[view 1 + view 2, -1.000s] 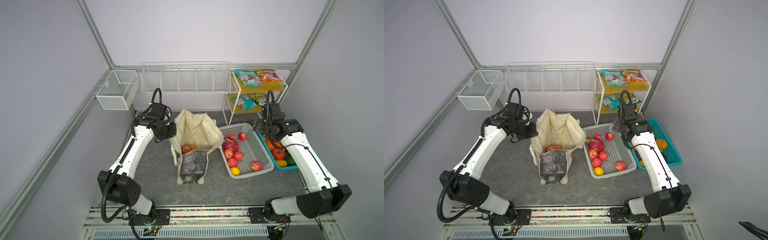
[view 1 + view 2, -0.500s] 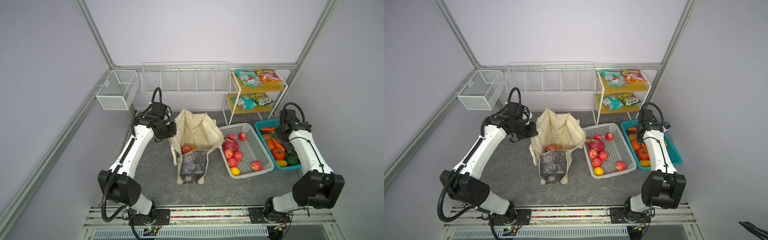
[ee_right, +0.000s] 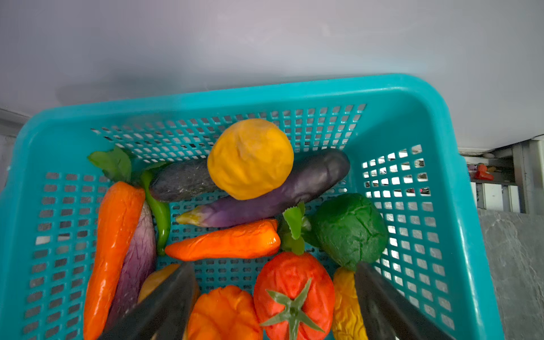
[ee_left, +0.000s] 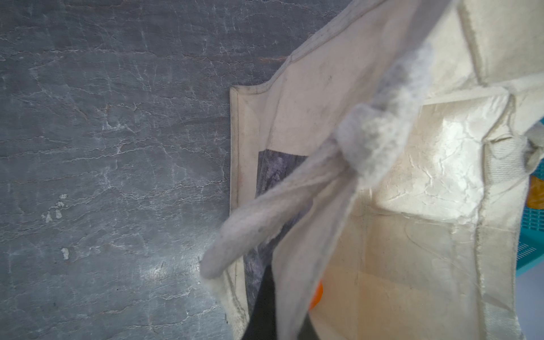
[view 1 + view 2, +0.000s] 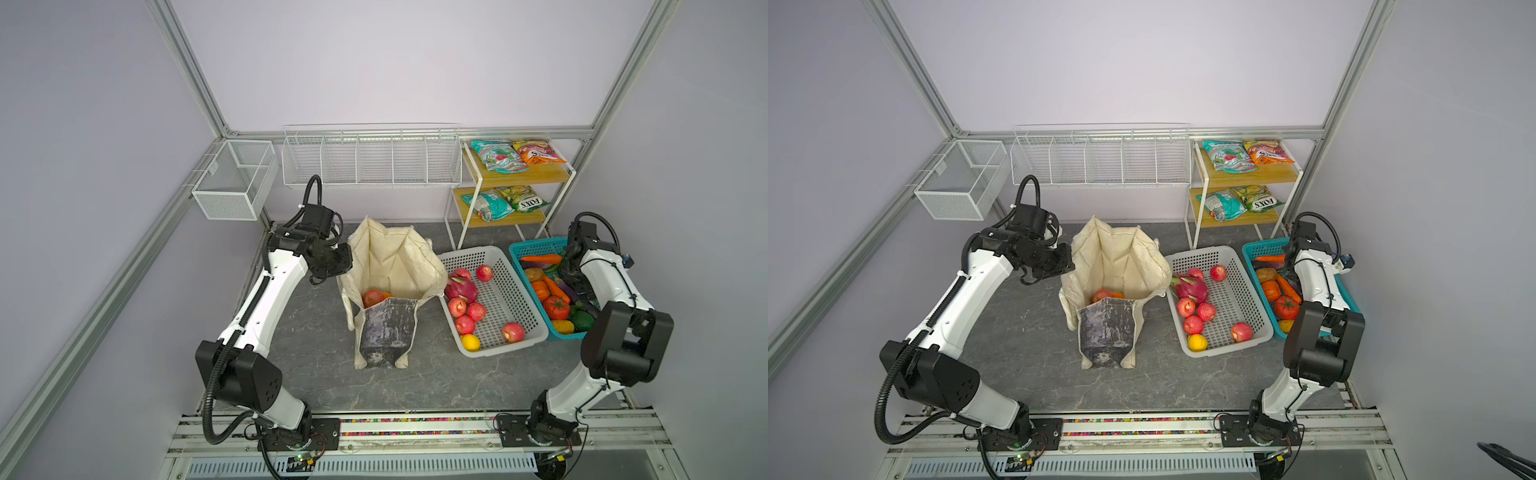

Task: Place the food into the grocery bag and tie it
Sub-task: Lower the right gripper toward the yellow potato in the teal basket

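left arm (image 5: 266, 303): white shells, black joints, ribbed black hose | right arm (image 5: 602, 274): same colours, thin black cable | right gripper (image 3: 273, 265): dark tapered fingers

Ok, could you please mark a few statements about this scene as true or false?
1. The right gripper is open over the teal basket. True.
2. The grocery bag is empty. False: a red fruit lies inside.
3. A yellow fruit lies in the white basket. True.
4. The snack packets are in the white basket. False: they lie on the shelf.
5. The left gripper is shut on the grocery bag's rim. True.
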{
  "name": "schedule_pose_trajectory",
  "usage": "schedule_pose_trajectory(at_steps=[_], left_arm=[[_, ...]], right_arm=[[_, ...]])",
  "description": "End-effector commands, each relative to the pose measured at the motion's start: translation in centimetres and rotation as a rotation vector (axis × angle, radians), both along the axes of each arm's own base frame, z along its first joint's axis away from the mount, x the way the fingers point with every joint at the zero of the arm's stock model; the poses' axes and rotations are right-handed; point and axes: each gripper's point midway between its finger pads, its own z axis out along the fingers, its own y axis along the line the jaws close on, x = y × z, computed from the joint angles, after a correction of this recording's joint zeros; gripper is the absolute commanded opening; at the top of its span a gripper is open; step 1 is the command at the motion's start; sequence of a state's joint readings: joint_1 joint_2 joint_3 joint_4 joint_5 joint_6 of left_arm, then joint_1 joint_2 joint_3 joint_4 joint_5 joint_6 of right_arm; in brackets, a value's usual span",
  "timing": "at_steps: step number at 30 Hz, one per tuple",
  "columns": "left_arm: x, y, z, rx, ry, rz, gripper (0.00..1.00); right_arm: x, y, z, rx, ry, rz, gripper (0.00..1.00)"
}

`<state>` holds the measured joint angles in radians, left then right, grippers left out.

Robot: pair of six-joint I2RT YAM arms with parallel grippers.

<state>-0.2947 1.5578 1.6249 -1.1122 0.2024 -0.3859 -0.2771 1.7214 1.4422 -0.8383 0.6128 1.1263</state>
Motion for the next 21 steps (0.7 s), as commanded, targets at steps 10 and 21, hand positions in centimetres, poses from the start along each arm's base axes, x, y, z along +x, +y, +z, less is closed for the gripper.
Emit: schedule_pose_trajectory(at_steps=[10,21], left_arm=[[1.4,0.5,1.0,0.014,-0.040,0.068,0.00],[2.3,0.3,1.2,0.020,-0.039,0.066,0.00]], right_arm=[[2.2,-3.5,-1.5,-0.014,-0.049,-0.042,0.88],[3.5,-4.4,-3.1,-0.007,0.005,-0.003,0.88]])
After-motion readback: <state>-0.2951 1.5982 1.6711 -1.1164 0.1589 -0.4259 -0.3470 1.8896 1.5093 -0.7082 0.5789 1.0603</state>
